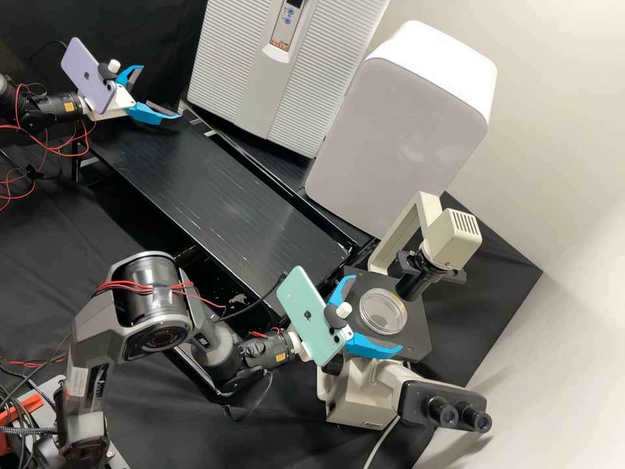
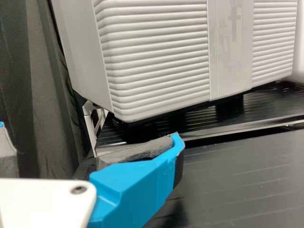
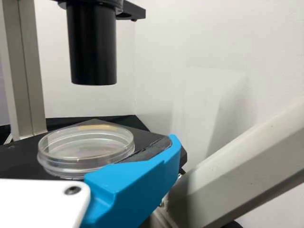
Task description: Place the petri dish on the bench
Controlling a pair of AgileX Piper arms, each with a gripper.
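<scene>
In the high view my right gripper (image 1: 378, 314) stands open at the microscope, its fingers to either side of the clear round petri dish (image 1: 383, 311). The dish lies flat on the black microscope stage (image 1: 416, 335). From the right wrist view, the right gripper (image 3: 90, 142) has one blue finger close along the side of the petri dish (image 3: 85, 148); whether they touch I cannot tell. Up at the far left, my left gripper (image 1: 161, 92) is open with nothing between its fingers, over the end of the black bench (image 1: 215, 189). The left wrist view shows the left gripper (image 2: 90, 131) before a ribbed cabinet.
The microscope's lamp column (image 1: 416, 280) rises just behind the dish, with its eyepieces (image 1: 459, 415) towards the front right. A large ribbed grey cabinet (image 1: 286, 71) and a rounded white box (image 1: 403, 124) stand along the bench's back side.
</scene>
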